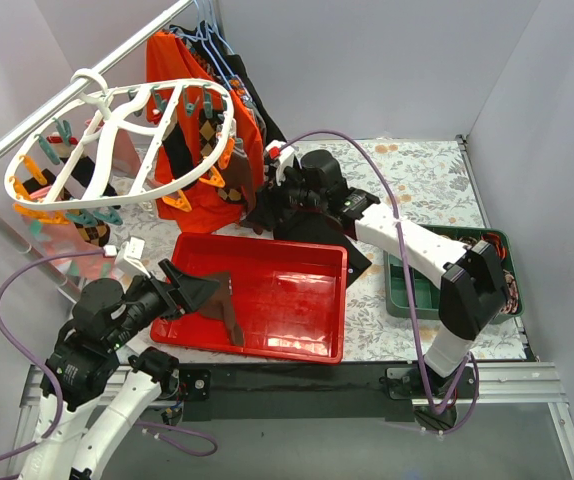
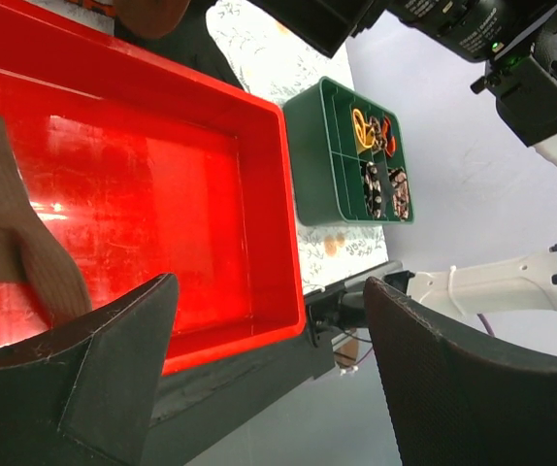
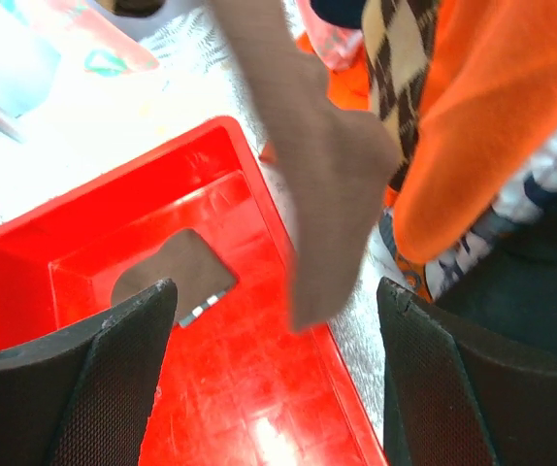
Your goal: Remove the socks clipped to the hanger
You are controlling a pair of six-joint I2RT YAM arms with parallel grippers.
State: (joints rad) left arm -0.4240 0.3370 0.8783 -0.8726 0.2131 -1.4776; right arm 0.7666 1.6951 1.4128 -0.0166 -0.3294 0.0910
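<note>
The white oval hanger (image 1: 119, 122) hangs from a rail at the upper left, with socks clipped under it, among them a brown argyle sock (image 1: 210, 128). My right gripper (image 1: 265, 202) is open beside the orange shirt; in the right wrist view (image 3: 274, 320) a blurred plain brown sock (image 3: 329, 175) hangs down between its spread fingers, touching neither. The argyle sock (image 3: 395, 58) shows behind it. My left gripper (image 1: 197, 290) is open and empty at the red tray's left end (image 2: 269, 330). A brown sock (image 1: 224, 308) lies in the tray (image 2: 7, 223) (image 3: 172, 277).
The red tray (image 1: 267, 246) sits mid-table below the hanger. A green compartment bin (image 1: 404, 292) with small items stands to its right (image 2: 329, 165). An orange shirt (image 1: 202, 195) and dark garments hang behind the hanger on a rail (image 1: 37, 118). Grey walls enclose the table.
</note>
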